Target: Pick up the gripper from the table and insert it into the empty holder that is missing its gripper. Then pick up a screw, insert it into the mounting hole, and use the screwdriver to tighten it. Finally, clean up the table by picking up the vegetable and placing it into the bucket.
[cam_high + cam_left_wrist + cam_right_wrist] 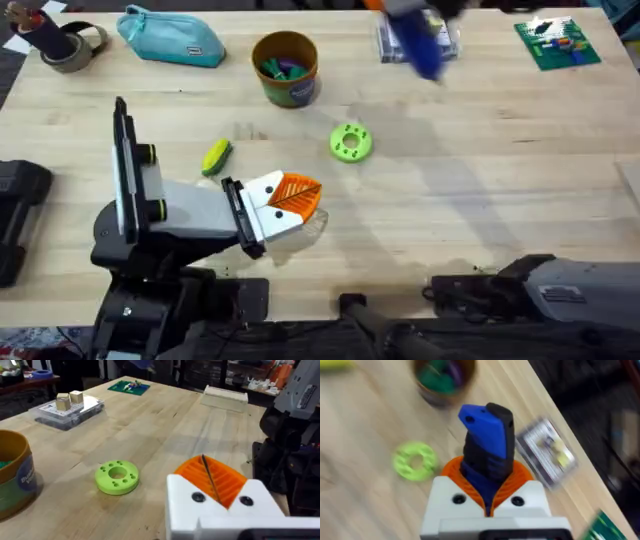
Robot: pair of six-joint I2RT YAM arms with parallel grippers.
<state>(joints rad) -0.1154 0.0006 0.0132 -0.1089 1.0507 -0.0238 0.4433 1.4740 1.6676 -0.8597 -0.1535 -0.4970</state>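
**Screwdriver clamped in the right gripper, far side of the table**

Screwdriver point(487, 440), a slim blue plastic body with a black rear section, stands between the ribbed orange pads of the right gripper point(487, 492), which is clenched on it. From overhead it shows as a blurred blue streak point(420, 40) at about 1 o'clock on the pale wood-grain table point(480, 160), over a clear plastic box point(392, 42).

The left gripper point(300, 193) rests low at about 7 o'clock, its white housing and orange ribbed pads pressed together with nothing between them (a thin dark seam is all that parts them in the wrist view point(212, 480)).

The vegetable point(216, 156), oblong and smooth, yellow with a green side, lies on the wood just beside the left arm, toward 9 o'clock of the lime-green disc point(350, 142), a flat round ring pierced with small holes. The bucket point(285, 68), a short tan cylinder with a green band, stands at 12 o'clock, coloured pieces inside. A soft teal zip pouch point(170, 38) lies at 10 o'clock, and a green toy-brick baseplate point(556, 44) at 2 o'clock.
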